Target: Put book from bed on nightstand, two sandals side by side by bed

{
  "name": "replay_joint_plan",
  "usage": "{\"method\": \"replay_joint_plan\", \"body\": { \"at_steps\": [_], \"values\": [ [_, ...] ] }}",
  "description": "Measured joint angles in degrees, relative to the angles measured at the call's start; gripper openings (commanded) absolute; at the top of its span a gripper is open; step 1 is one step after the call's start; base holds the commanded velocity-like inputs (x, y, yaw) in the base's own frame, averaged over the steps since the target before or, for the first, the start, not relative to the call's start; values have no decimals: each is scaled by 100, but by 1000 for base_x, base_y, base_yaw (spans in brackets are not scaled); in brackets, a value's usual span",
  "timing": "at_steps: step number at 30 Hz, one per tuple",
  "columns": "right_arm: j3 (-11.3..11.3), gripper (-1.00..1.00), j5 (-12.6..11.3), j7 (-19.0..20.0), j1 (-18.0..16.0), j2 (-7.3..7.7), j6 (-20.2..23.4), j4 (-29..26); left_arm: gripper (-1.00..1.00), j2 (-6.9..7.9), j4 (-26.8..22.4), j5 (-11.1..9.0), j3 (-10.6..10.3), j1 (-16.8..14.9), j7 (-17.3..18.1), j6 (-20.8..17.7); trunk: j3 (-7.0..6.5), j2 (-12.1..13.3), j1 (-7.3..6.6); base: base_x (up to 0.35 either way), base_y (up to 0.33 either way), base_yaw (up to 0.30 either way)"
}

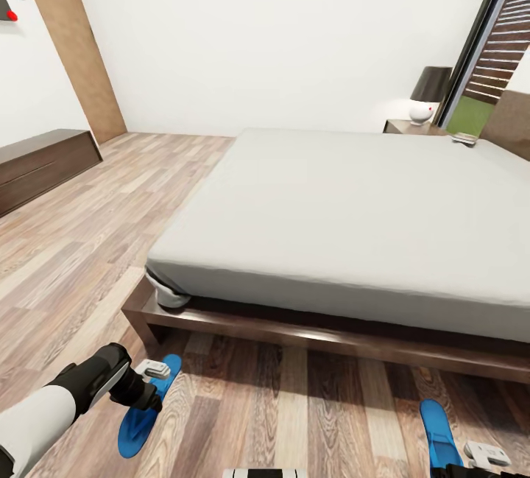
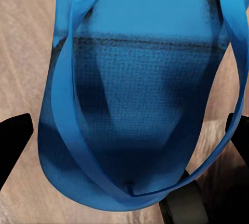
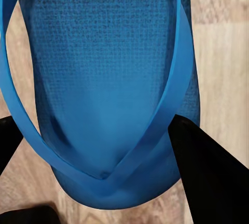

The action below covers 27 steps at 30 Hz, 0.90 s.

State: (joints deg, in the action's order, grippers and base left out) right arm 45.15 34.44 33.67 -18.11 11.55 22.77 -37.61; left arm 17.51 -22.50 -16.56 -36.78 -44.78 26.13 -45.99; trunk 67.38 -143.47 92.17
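Two bright blue sandals are held in my grippers above the plank floor in front of the bed (image 1: 294, 334). My left gripper (image 1: 151, 382) holds the left sandal (image 1: 140, 423). In the left wrist view its black fingers (image 2: 13, 141) straddle that sandal (image 2: 140, 99). My right gripper (image 1: 478, 459) holds the right sandal (image 1: 439, 430); in its wrist view one finger overlaps the sandal's right side, the other stands off its left edge. The book (image 1: 464, 139) lies small and flat at the mattress's far corner. The nightstand (image 1: 408, 126) stands just behind it.
A dark-shaded lamp (image 1: 428, 91) stands on the nightstand beside the tall dark-framed window (image 1: 482, 43). A long dark low unit (image 1: 44, 165) runs along the left wall. Open plank floor (image 1: 110, 227) stretches left of the bed. The bed frame's ledge juts out near both sandals.
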Motion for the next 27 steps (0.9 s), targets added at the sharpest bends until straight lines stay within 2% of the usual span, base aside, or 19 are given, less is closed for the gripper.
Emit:
{"method": "replay_joint_plan", "body": {
  "at_steps": [4, 22, 27],
  "values": [
    [0, -100, 0, 0, 2, 0, 0, 0, -100, 0, 0, 0, 0, 0, 0, -1, 0, 0, 0, 0, -1, 0],
    [0, -100, 6, 0, 4, 0, -1, 0, -100, 0, 0, 2, 1, 0, 8, 3, 399, -24, 47, 0, 0, 0],
    [0, -100, 0, 0, -1, 0, 0, 0, -100, 0, 0, -12, 9, -1, 8, 332, 466, -28, 54, 0, 0, 0]
  ]
}}
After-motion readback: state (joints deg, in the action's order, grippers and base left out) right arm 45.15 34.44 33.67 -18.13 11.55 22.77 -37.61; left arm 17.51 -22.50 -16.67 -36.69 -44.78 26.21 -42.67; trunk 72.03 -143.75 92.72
